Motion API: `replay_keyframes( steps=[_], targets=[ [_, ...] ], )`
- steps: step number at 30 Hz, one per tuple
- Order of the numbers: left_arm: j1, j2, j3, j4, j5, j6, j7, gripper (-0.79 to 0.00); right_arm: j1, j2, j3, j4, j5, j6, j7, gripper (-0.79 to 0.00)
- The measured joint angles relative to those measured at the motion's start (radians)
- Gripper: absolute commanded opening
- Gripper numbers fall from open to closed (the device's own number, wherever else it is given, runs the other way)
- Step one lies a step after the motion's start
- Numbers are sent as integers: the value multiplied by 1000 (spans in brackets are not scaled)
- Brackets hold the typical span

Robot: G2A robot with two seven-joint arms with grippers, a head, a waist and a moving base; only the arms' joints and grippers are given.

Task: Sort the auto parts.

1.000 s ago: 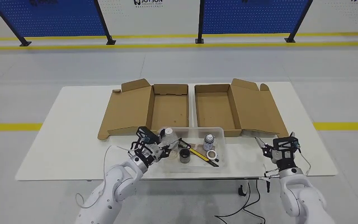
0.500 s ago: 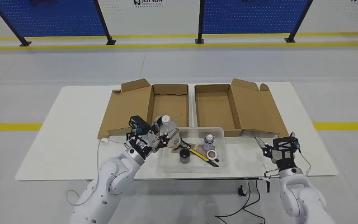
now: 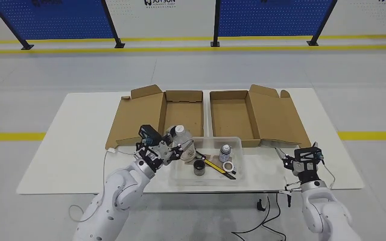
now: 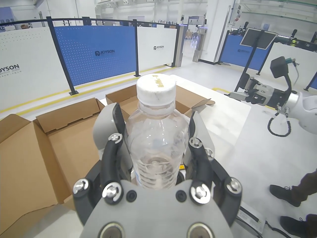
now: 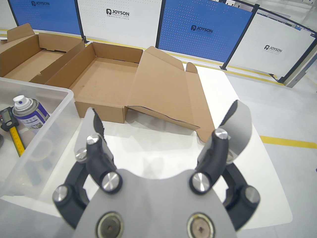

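You have three containers on the bench point(image 3: 72, 144). Two open cardboard cartons lie side by side along the far half, flaps spread outward: the left carton point(image 3: 184, 117) and the right carton point(image 3: 228, 117), each showing its brown floor in plain sight. A clear plastic bin point(image 3: 236, 142) stands at the near edge, just in front of the seam between the cartons. Inside the bin you will find a spray can point(image 5: 29, 115) with a white nozzle standing upright, a calliper point(image 5: 11, 127) with a yellow scale lying flat beside it, a ring of tape point(image 3: 229, 166) and a dark cylindrical part point(image 3: 199, 166). Your left pincer point(image 4: 154, 113) is pinching a clear plastic bottle point(image 4: 156, 137) with a white cap, one finger pressed on each side of its body. The bottle is held over the far left corner of the bin, just beside the near wall of the left carton, its cap pointing up. Your right pincer point(image 5: 165, 111) is spread wide with nothing between its fingers, above the near right corner of the bench, well apart from the bin.
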Motion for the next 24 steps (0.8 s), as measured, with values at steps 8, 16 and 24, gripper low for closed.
replay_keyframes(
  steps=[8, 16, 24],
  targets=[
    [-42, -10, 17, 62, 6, 77, 18, -785, 0, 0, 0, 0, 0, 0, 0, 0],
    [-159, -32, 66, 187, 30, 180, 61, -785, 0, 0, 0, 0, 0, 0, 0, 0],
    [-294, -66, 149, 370, 84, 282, 142, -785, 0, 0, 0, 0, 0, 0, 0, 0]
  ],
)
